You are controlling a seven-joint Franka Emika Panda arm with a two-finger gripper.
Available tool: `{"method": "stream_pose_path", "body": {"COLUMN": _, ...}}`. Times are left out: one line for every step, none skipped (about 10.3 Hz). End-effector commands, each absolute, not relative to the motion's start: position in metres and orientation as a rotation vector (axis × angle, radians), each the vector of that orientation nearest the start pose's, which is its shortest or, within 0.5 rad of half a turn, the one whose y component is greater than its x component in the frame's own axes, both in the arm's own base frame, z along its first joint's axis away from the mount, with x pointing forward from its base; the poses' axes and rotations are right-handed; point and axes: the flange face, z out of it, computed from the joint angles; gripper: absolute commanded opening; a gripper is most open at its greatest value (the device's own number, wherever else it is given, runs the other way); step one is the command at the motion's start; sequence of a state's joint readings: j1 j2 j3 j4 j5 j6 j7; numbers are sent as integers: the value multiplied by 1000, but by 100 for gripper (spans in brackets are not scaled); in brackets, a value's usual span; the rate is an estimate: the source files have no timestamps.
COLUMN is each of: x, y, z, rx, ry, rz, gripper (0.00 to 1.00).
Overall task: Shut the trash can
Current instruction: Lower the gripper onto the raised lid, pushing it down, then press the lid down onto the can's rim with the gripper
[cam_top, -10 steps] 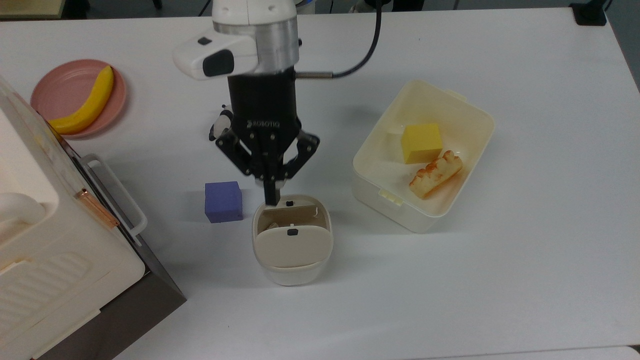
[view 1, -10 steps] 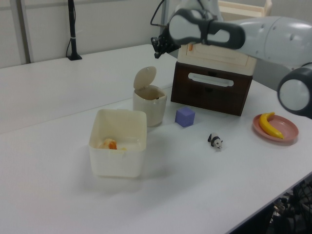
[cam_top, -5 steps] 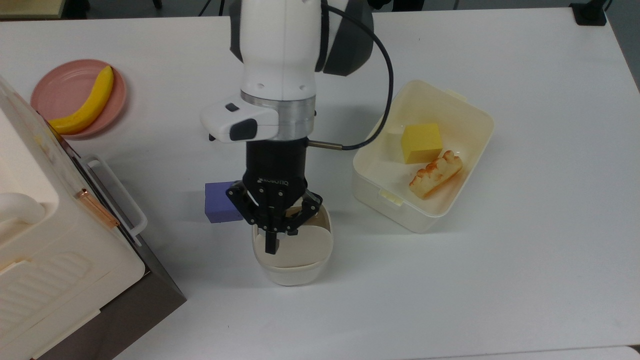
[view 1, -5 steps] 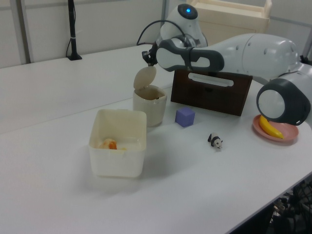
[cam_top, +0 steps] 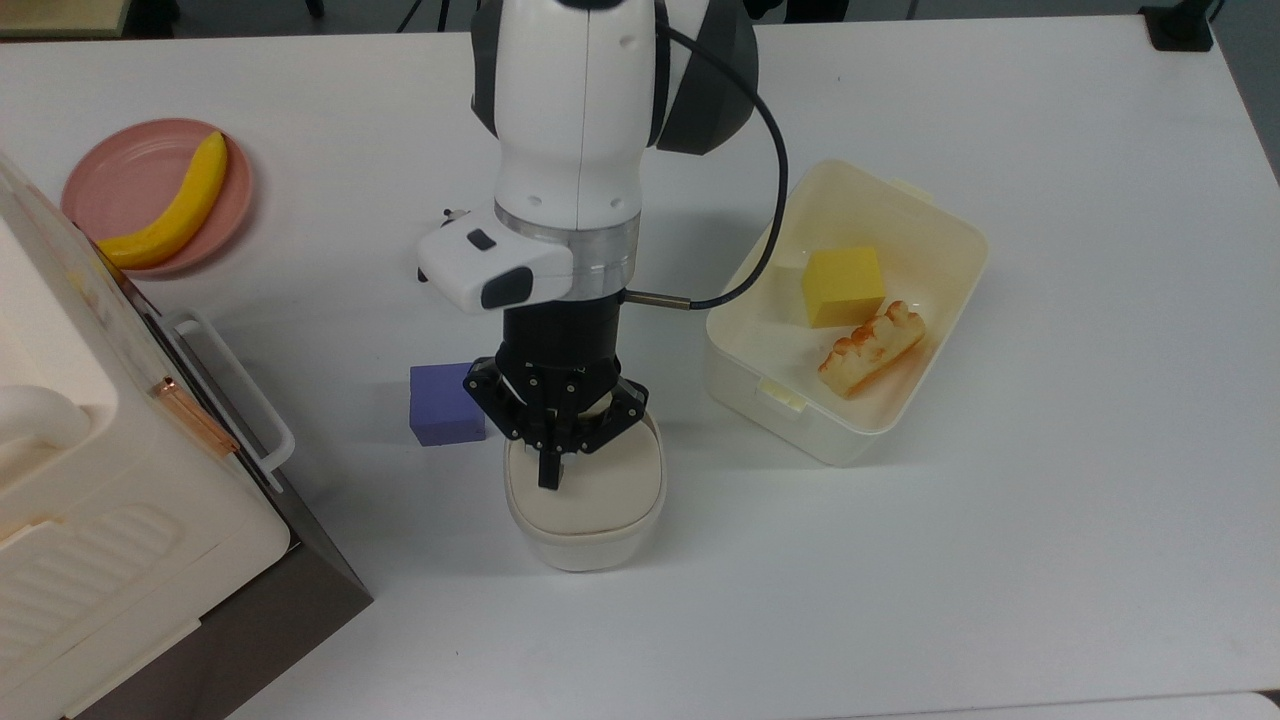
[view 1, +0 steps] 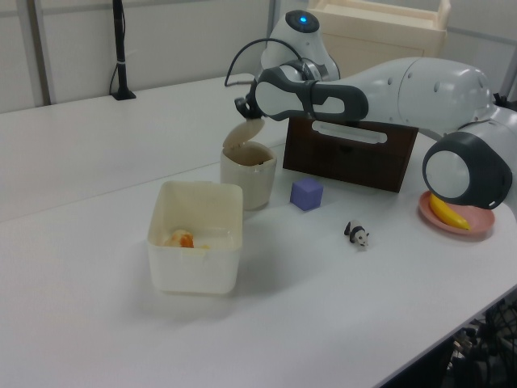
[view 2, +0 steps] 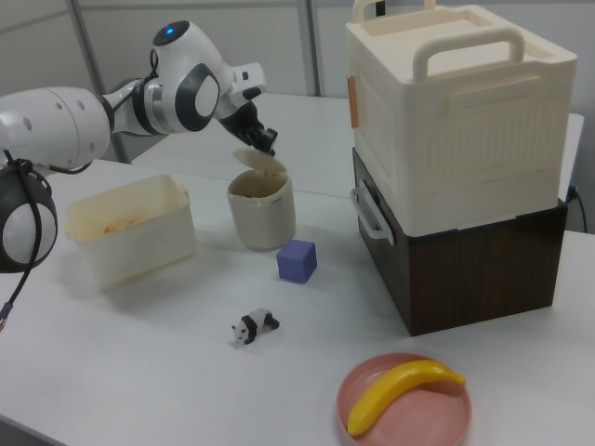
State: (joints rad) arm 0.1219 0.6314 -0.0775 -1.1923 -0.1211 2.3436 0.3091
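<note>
The trash can (cam_top: 585,535) is a small cream bin standing mid-table, beside the purple cube. Its beige lid (cam_top: 600,480) is tipped well down over the opening. In the left view the lid (view 1: 245,134) still slants up from the bin (view 1: 248,178), with a gap under its free edge. My gripper (cam_top: 549,478) points down with its fingers shut together, the tip resting on the lid's top. In the right view the gripper (view 2: 265,141) sits just above the slanted lid (view 2: 258,160) of the bin (view 2: 262,214). Nothing is held.
A purple cube (cam_top: 446,403) sits just to the top view's left of the bin. An open cream food box (cam_top: 760,395) with a yellow block and bread lies at the top view's right. A big white appliance (cam_top: 100,480), a pink plate (cam_top: 120,175) with a banana, and a panda toy (view 2: 253,327) stand around.
The arm moved toward the top view's bottom over the bin. The lid went from upright to tipped most of the way down under the shut fingers.
</note>
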Motion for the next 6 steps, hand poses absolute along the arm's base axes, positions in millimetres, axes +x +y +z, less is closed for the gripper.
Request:
{"method": "stream_pose_path", "body": {"x": 761, "y": 53, "z": 471, "rx": -3117, "ry": 132, "rz": -612, "gripper": 0}}
{"method": "stream_pose_path", "body": {"x": 759, "y": 52, "z": 469, "rx": -3120, "ry": 119, "rz": -571, "gripper": 0}}
{"method": "stream_pose_path", "body": {"x": 757, "y": 53, "z": 461, "rx": -3128, "ry": 115, "rz": -540, "gripper": 0}}
{"method": "stream_pose_path", "body": {"x": 756, "y": 55, "z": 445, "rx": -3138, "ry": 107, "rz": -503, "gripper": 0}}
{"method": "stream_pose_path", "body": {"x": 755, "y": 56, "z": 436, "rx": -3142, "ry": 103, "rz": -479, "gripper": 0}}
{"method": "stream_pose_path", "body": {"x": 753, "y": 58, "z": 431, "rx": -3143, "ry": 100, "rz": -463, "gripper": 0}}
